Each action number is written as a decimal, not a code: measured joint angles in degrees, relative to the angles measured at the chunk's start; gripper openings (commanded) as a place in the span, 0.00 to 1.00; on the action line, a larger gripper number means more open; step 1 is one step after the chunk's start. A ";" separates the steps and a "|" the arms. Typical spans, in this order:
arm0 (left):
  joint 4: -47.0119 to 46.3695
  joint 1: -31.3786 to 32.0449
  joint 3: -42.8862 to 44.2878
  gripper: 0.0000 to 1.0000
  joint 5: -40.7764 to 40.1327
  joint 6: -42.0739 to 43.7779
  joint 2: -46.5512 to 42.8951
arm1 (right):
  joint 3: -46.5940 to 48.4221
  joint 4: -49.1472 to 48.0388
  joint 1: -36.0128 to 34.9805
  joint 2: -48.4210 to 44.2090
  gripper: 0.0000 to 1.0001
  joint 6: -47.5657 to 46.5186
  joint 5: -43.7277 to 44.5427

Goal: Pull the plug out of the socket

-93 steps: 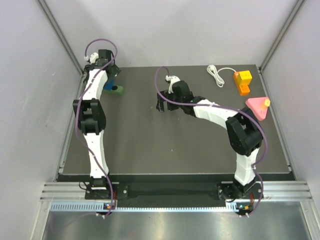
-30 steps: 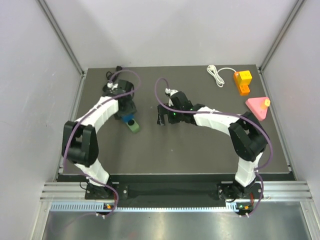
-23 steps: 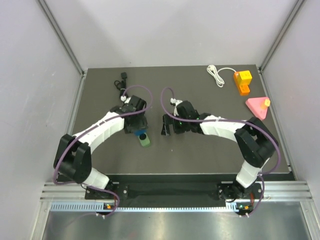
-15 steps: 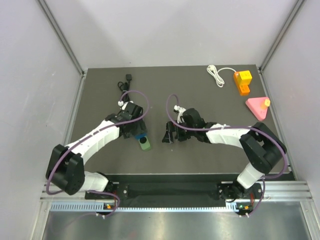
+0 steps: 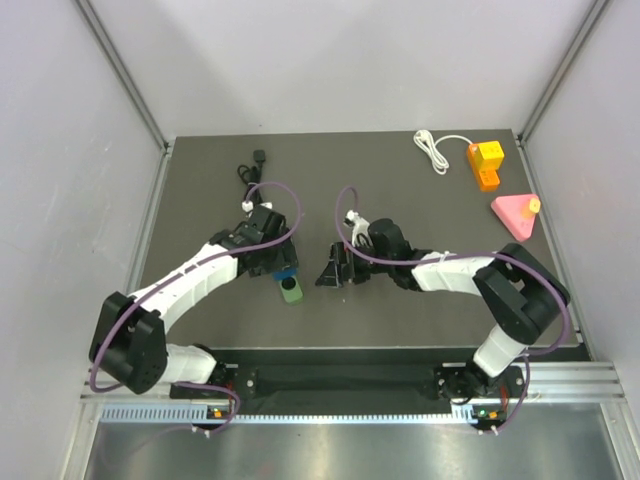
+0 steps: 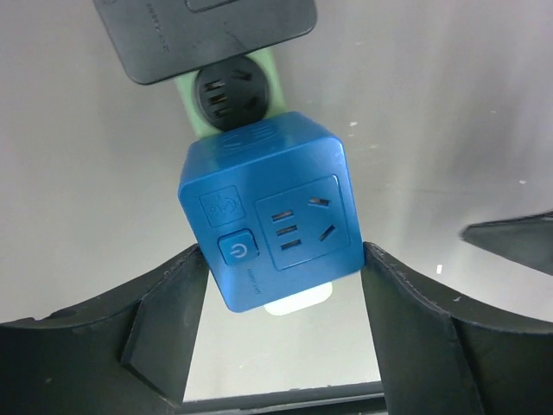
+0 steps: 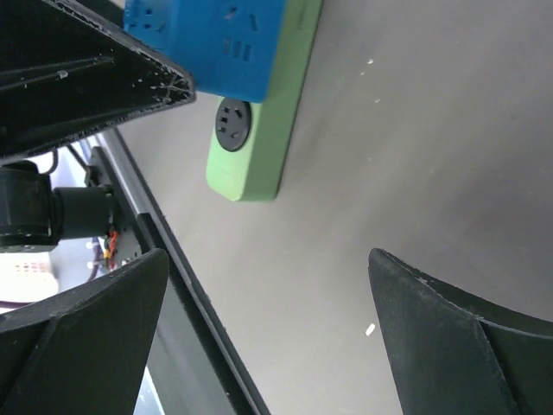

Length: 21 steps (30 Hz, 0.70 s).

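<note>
A blue cube plug (image 5: 284, 272) sits plugged into a green socket strip (image 5: 291, 291) near the front middle of the dark table. In the left wrist view the blue cube (image 6: 268, 207) has a power button and outlet face, and the green strip (image 6: 272, 82) with a black round outlet reaches out behind it. My left gripper (image 6: 285, 285) is open around the blue cube, a finger on each side. My right gripper (image 5: 333, 272) is open and empty just right of the strip. In the right wrist view (image 7: 268, 259) the cube (image 7: 207, 43) and strip (image 7: 259, 147) lie ahead.
A black cable with a plug (image 5: 250, 165) lies at the back left. A white cable (image 5: 432, 150), an orange and yellow block (image 5: 485, 163) and a pink triangle (image 5: 515, 214) are at the back right. The table's front rail (image 7: 173, 285) is close to the strip.
My left gripper brought the blue cube and green strip from the back left to the front middle. My right gripper moved nearer and sits beside them.
</note>
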State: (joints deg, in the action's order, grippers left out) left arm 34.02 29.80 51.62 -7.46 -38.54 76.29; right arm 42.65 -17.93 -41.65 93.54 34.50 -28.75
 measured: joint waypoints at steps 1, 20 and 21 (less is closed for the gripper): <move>-0.63 0.04 0.00 0.76 0.44 0.17 0.13 | 0.00 -0.55 0.00 0.42 0.98 0.37 -0.42; -0.94 0.15 1.49 0.00 1.44 2.47 4.52 | 1.46 -7.41 -2.51 8.55 0.89 5.77 -5.35; -0.87 0.15 1.49 0.00 1.44 2.49 4.44 | 1.81 -8.04 -2.62 9.29 0.88 6.23 -5.66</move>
State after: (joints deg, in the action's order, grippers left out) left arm 33.15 29.95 53.10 -6.02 -36.05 80.73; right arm 44.47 -25.98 -44.27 102.83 40.73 -34.41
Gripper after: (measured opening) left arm 0.681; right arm 0.901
